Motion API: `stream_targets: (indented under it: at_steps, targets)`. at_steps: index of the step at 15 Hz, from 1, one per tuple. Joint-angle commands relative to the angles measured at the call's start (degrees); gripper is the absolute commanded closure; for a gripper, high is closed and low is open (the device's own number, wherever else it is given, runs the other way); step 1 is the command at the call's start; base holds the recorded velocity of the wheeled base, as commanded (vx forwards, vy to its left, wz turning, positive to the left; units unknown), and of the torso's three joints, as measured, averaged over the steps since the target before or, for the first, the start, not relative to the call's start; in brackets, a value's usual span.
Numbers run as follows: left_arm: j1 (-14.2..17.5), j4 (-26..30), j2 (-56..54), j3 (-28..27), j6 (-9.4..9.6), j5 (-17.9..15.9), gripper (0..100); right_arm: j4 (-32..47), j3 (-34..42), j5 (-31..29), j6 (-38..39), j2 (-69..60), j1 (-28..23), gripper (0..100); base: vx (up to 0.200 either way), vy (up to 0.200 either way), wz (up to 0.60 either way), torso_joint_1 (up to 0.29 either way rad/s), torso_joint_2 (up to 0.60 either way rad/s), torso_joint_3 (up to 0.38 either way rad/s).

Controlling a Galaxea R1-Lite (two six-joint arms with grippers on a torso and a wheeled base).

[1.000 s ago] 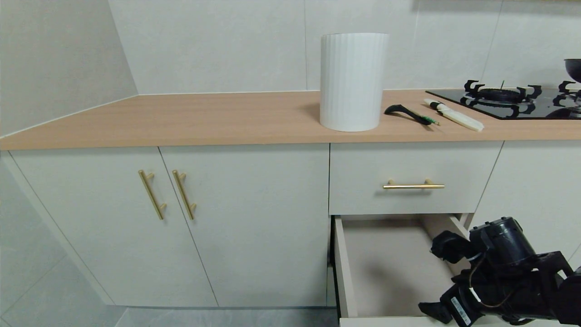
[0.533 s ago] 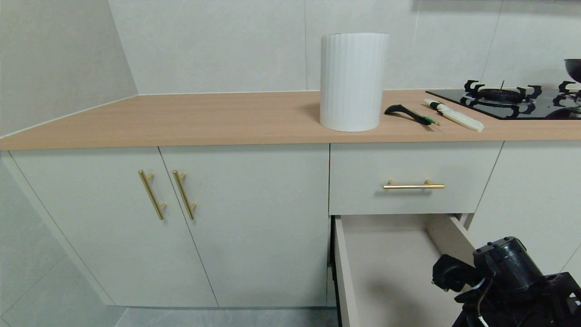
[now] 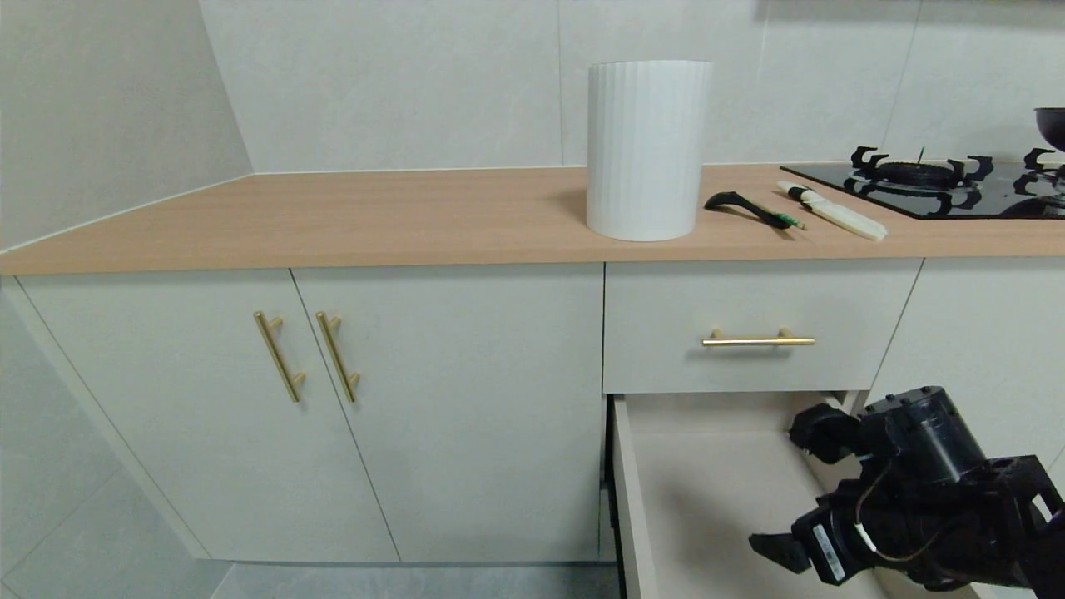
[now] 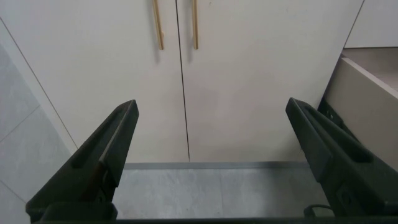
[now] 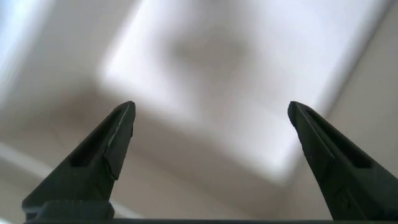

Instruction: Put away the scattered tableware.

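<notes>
Worktop (image 3: 374, 216) of wood grain carries the tableware in the head view: a black ladle (image 3: 745, 206) and a pale knife (image 3: 832, 210) lie side by side, apart, between a white ribbed canister (image 3: 647, 150) and the gas hob (image 3: 932, 187). Below them are 2 drawers. The upper drawer (image 3: 666, 324) is shut, and the lower drawer (image 3: 632, 499) is pulled out. The right gripper (image 3: 786, 551) hangs over the lower drawer's right side, well below the tableware.

The left wrist view has the left gripper (image 4: 211, 102) with its fingers (image 4: 112, 149) spread wide and holding nothing, facing 2 cabinet doors (image 4: 249, 93) with brass handles above a grey floor (image 4: 217, 193).

The right wrist view shows the right gripper's fingers (image 5: 106, 155) likewise wide apart and bare, above a blurred pale surface.
</notes>
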Motion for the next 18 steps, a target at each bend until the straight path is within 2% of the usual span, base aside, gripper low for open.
stream_targets:
  at_steps: [1, 10, 14, 18]
  targets:
    - [0.0, 0.02, 0.02, 0.0, 0.0, 0.01, 0, -0.27, -2.72, 0.09, 1.1, -0.9, -1.8, 0, 0.0, 0.0, 0.0, 0.0, 0.0, 0.0]
    - [0.0, 0.02, 0.02, 0.0, 0.0, 0.01, 0, -2.29, -3.08, -0.26, 1.1, -1.52, -3.29, 0, 0.0, 0.0, 0.0, 0.0, 0.0, 0.0]
    - [0.0, 0.02, 0.02, 0.0, 0.0, 0.01, 0, -2.29, -3.08, -0.34, 1.1, -1.6, -3.29, 0, 0.0, 0.0, 0.0, 0.072, -0.22, -0.225]
    - [0.0, 0.02, 0.02, 0.0, 0.0, 0.01, 0, -2.29, -3.08, -0.34, 1.1, -1.52, -3.29, 0, 0.0, 0.0, 0.0, 0.13, -0.5, -0.309]
